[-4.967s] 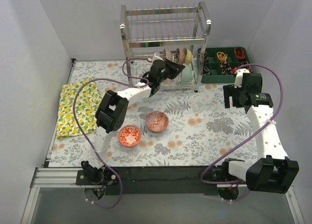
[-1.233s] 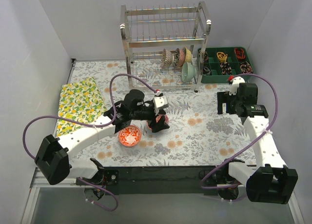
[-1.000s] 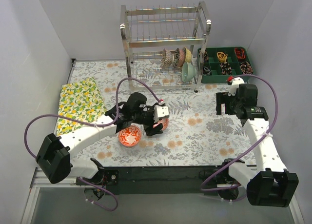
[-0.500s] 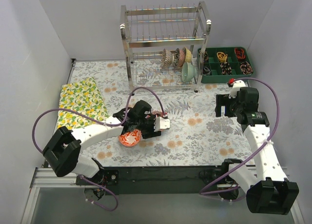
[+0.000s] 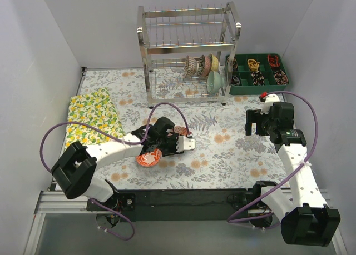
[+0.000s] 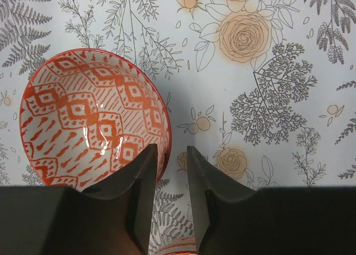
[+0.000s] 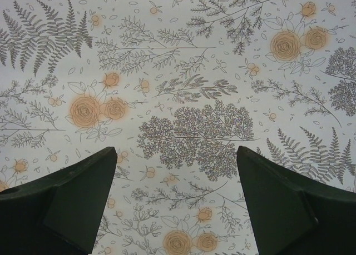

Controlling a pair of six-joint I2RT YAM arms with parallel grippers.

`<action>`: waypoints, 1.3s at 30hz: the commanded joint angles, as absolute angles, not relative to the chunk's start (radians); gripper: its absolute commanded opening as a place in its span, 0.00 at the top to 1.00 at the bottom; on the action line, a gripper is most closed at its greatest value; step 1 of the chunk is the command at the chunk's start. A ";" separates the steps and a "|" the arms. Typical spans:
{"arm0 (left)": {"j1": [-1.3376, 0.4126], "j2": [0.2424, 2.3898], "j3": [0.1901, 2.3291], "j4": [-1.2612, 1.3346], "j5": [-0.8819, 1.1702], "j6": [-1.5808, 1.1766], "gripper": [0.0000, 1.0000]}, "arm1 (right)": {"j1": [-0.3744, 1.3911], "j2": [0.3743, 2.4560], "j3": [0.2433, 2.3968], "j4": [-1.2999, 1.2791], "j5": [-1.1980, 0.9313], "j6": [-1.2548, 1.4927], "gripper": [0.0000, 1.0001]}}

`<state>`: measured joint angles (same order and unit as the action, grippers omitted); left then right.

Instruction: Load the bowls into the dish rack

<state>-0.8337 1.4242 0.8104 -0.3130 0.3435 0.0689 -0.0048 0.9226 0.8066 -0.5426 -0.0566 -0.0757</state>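
Note:
My left gripper (image 5: 178, 137) is low over the pink-red patterned bowl (image 5: 179, 130). In the left wrist view the gripper (image 6: 171, 150) stands astride the right rim of this bowl (image 6: 89, 119), one finger inside, one outside, with a narrow gap. The bowl sits on the cloth. The orange-red bowl (image 5: 149, 157) lies just left, partly under the arm; its rim (image 6: 178, 247) shows at the bottom edge. Several other bowls (image 5: 201, 65), including the pale green one (image 5: 216, 81), stand in the lower tier of the chrome dish rack (image 5: 189, 44). My right gripper (image 5: 257, 121) hangs wide open and empty (image 7: 177, 152) over floral cloth.
A green compartment tray (image 5: 257, 90) with small items stands right of the rack. A lemon-print cloth (image 5: 92, 119) lies at the left. Purple cables loop off both arms. White walls close in the sides and back.
My left arm has come back from the rack, swung down to the two loose bowls and lowered its narrowed jaws over the pink-red bowl's rim. The right arm has drifted slightly nearer.

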 commanded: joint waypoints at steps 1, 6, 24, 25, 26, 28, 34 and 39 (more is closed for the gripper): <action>-0.842 1.434 0.807 -0.275 0.321 0.094 0.74 | -0.002 0.907 0.813 -0.506 -0.069 -0.058 0.03; -0.850 1.453 0.818 -0.267 0.319 0.103 0.82 | -0.002 0.894 0.804 -0.506 -0.064 -0.055 0.03; -0.854 1.554 1.236 -0.282 0.342 -0.220 1.00 | -0.002 0.933 0.850 -0.517 -0.049 -0.058 0.04; -0.850 1.577 1.274 -0.281 0.353 -0.256 1.00 | -0.002 0.936 0.854 -0.517 -0.045 -0.061 0.04; -0.845 1.595 1.354 -0.278 0.376 -0.293 1.00 | -0.002 0.940 0.861 -0.518 -0.032 -0.064 0.04; -0.828 1.647 1.419 -0.265 0.397 -0.383 1.00 | -0.002 0.945 0.864 -0.522 -0.022 -0.071 0.04; -0.732 1.761 1.525 -0.177 0.462 -0.636 1.00 | -0.003 0.959 0.877 -0.525 -0.005 -0.086 0.04; -0.651 1.804 1.499 0.007 0.515 -0.837 1.00 | -0.017 0.976 0.893 -0.529 0.037 -0.100 0.04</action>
